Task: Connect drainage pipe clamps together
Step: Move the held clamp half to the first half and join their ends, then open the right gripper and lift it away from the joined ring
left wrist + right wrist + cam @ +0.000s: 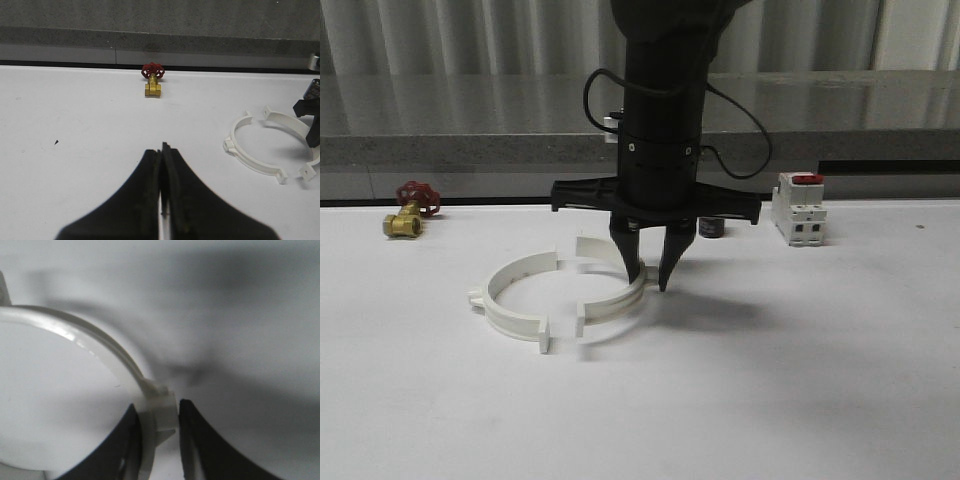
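Observation:
Two white drainage pipe clamps, the left on the white table and the right held just above it, are facing half-rings with small gaps between their end tabs. The left clamp [505, 300] [252, 162] lies free. My right gripper [648, 282] [157, 404] stands upright over the right clamp [610, 305] [100, 337] [290, 120], one finger inside the band and one outside, closed on the band at its outer lug [162, 410]. My left gripper [163, 147] hovers shut and empty over bare table, well to the left of the clamps.
A brass valve with a red handwheel [408, 212] [152, 80] sits at the back left. A white breaker with a red switch [798, 208] stands at the back right, a small dark part [711, 228] beside it. A grey ledge [420, 140] runs behind the table.

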You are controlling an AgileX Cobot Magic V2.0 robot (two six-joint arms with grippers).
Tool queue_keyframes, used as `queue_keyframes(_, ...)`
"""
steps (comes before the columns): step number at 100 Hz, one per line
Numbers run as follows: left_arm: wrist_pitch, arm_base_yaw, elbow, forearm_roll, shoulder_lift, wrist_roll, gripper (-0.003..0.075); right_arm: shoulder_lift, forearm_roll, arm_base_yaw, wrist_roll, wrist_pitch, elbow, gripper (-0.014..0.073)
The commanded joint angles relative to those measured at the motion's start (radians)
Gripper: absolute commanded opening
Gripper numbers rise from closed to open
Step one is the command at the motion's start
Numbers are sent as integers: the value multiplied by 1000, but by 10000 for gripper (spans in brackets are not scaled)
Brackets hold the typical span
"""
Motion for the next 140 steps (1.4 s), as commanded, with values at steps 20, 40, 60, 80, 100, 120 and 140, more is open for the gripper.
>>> queue_keyframes(20,-77,3,-27,-1,10,-1,-21,-19,-18,19,25,-16,-68,48)
queue_keyframes(40,-77,3,-27,-1,10,-1,-21,-11,-18,19,33,-39,-69,171)
queue_keyframes(60,-77,3,-27,-1,10,-1,-21,-11,-18,19,79,-83,-69,455)
queue_keyframes(80,-77,3,-27,-1,10,-1,-21,-34,-38,19,44,-74,-69,468)
queue_keyframes(100,-77,3,-27,-1,10,-1,-21,-111,-44,17,-326,-25,-64,398)
queue_keyframes(120,-77,3,-27,-1,10,-1,-21,-200,7,-16,-596,63,-32,5)
queue_keyframes(140,-77,3,-27,-1,10,-1,-21,-313,29,-83,-660,77,73,-67)
